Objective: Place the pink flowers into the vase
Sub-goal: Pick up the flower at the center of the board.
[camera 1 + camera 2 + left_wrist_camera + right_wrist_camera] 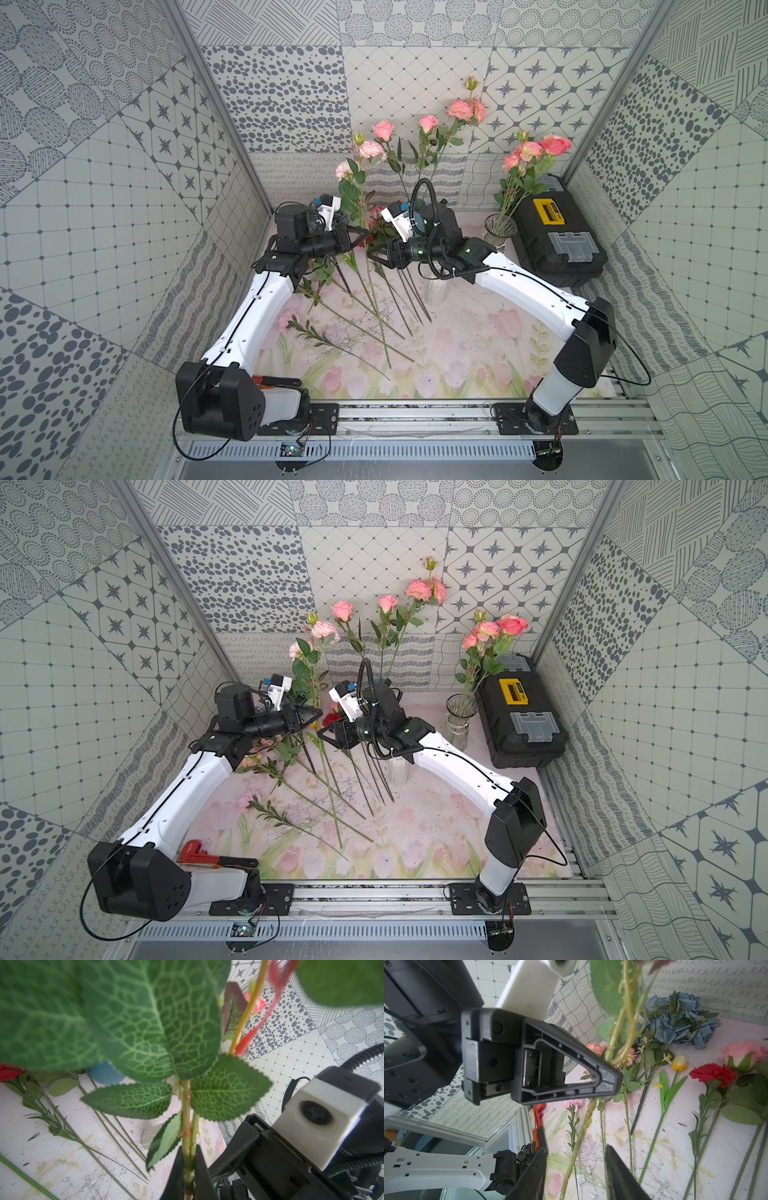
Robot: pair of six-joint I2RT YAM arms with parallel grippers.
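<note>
Grey-patterned walls (291,95) box in a table (457,357) covered with a pale floral print. Two white-and-black arms reach in from the near edge, the left arm (253,316) and the right arm (536,291), with their wrists almost meeting over the middle of the table. A black toolbox (557,237) with a yellow handle sits at the far right.

Just beside it stands the glass vase (498,230). Several pink flowers (536,149) are in it, leaning over the toolbox. More pink blooms stand upright behind the right arm, but what holds them is hidden.

The left jaws are clamped tight on a pink-flowered stem (187,1105), holding it upright above the table. The right jaws stand partly open lower down the same stem, which passes between them and touches neither side.

A white ribbed vase (399,771) stands under the right forearm. Loose stems lie on the table below the jaws, among them a blue hydrangea (681,1020), a pink rose (743,1053), a red carnation (712,1074) and a yellow tulip (679,1064). A red wrench (199,856) lies by the left arm's base.
</note>
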